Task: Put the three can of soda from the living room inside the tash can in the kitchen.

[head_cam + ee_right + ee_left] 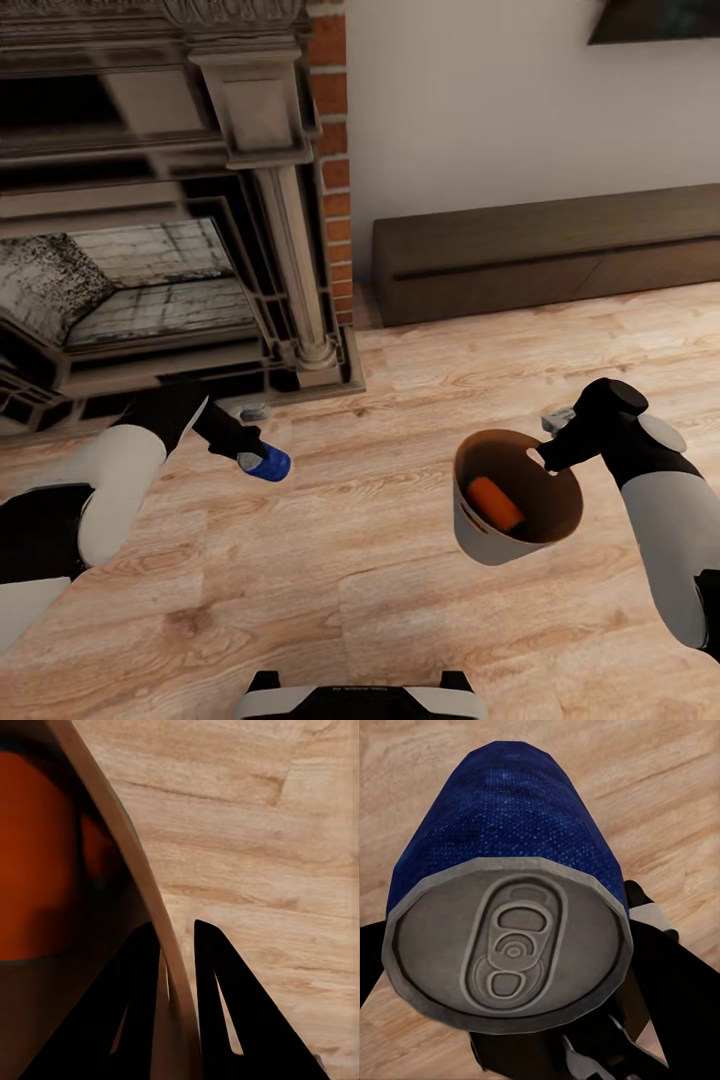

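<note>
Over wood floor [400, 590], left hand [243, 452] clamps blue can [264, 463]; right hand [552, 456] pinches bin [480, 535] rim, tilted.

light: even, bright | shadows: soft, faint | fireplace [150, 250] smeared | wrist views sharp

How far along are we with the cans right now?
One orange can already lies inside the trash can, which the right end effector holds by its rim. The left end effector holds the blue can, not yet in the bin. A third can isn't in sight, and the fireplace shows we're not in the kitchen yet.
</note>
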Available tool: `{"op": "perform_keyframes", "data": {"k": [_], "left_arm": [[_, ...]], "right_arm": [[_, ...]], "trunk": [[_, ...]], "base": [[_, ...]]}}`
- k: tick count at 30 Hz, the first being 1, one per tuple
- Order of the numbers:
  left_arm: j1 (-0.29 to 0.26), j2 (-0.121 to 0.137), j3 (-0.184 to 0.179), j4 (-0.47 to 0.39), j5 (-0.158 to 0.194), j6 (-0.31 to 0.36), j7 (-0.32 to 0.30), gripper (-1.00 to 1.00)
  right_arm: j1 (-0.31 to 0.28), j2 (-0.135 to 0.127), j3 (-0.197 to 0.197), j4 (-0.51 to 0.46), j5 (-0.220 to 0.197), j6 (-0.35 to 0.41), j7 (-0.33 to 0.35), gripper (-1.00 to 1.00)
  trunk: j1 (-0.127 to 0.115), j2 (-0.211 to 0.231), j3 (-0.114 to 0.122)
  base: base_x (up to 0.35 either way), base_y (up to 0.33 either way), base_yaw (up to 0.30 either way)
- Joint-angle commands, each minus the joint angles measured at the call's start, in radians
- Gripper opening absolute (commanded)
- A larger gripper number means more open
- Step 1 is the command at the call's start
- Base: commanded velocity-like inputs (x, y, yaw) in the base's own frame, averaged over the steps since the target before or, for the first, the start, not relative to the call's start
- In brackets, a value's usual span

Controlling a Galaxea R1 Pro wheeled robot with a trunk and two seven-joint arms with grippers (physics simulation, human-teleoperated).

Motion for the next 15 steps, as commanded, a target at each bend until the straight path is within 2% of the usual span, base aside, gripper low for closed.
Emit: {"op": "perform_keyframes", "data": {"k": [1, 2, 4, 5, 7, 10, 13, 15], "left_arm": [[0.006, 0.0, 0.0, -0.005, 0.0, 0.0, -0.001, -1.0], [0.031, 0.0, 0.0, -0.023, 0.001, 0.0, -0.001, -1.0], [0.054, 0.001, -0.001, -0.05, 0.001, 0.0, -0.002, -1.0], [0.08, 0.001, -0.002, -0.092, 0.002, 0.0, -0.005, -1.0], [0.101, 0.002, -0.002, -0.126, 0.002, 0.0, -0.005, -1.0], [0.168, 0.006, -0.006, -0.217, -0.002, 0.0, -0.005, -1.0], [0.282, 0.012, -0.012, -0.327, -0.013, 0.0, -0.005, -1.0], [0.33, 0.014, -0.013, -0.353, -0.022, 0.0, -0.005, -1.0]], "right_arm": [[0.001, -0.003, 0.0, 0.0, -0.009, 0.009, 0.008, -1.0], [0.002, -0.022, 0.001, -0.001, -0.015, 0.004, 0.011, -1.0], [0.002, -0.039, 0.004, -0.002, -0.016, -0.015, 0.038, -1.0], [0.002, -0.057, 0.006, -0.004, -0.013, -0.057, 0.096, -1.0], [0.002, -0.07, 0.007, -0.005, -0.011, -0.093, 0.136, -1.0], [0.003, -0.101, 0.007, -0.01, -0.008, -0.149, 0.187, -1.0], [0.004, -0.143, 0.004, -0.014, -0.01, -0.187, 0.213, -1.0], [0.004, -0.162, 0.002, -0.014, -0.014, -0.212, 0.218, -1.0]], "trunk": [[-0.004, 0.007, 0.003], [-0.008, 0.014, 0.006], [-0.015, 0.028, 0.013], [-0.019, 0.035, 0.016], [-0.027, 0.049, 0.022], [-0.038, 0.07, 0.031], [-0.05, 0.091, 0.041], [-0.058, 0.105, 0.047]], "base": [[0.0, 0.0, 0.0], [0.0, 0.0, 0.0], [0.0, 0.0, 0.0], [0.0, 0.0, 0.0], [0.0, 0.0, 0.0], [0.0, 0.0, 0.0], [0.0, 0.0, 0.0], [0.0, 0.0, 0.0]]}}
